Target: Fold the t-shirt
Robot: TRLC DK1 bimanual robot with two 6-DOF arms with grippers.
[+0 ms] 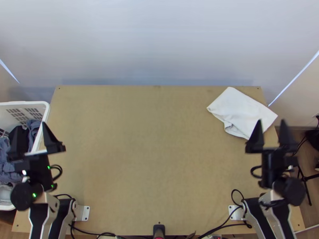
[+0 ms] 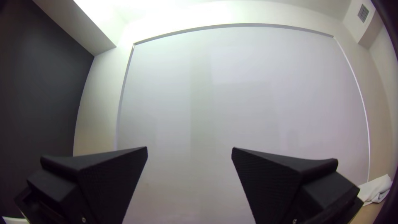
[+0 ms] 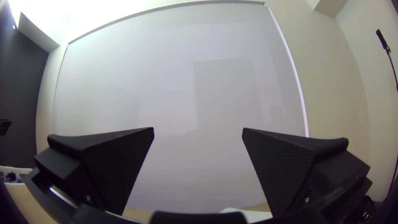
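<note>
Top view: your left gripper [image 1: 30, 124] and right gripper [image 1: 271, 120] each hold two fingers apart; one folded white cloth [image 1: 243, 111] lies at your table's [image 1: 151, 159] far right corner. Left wrist view: two fingers, spread. Right wrist view: two, spread.

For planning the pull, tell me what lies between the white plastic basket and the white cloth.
Top view: bare light wooden tabletop between basket and cloth, with one finger of the left black tool showing beside the basket.
</note>
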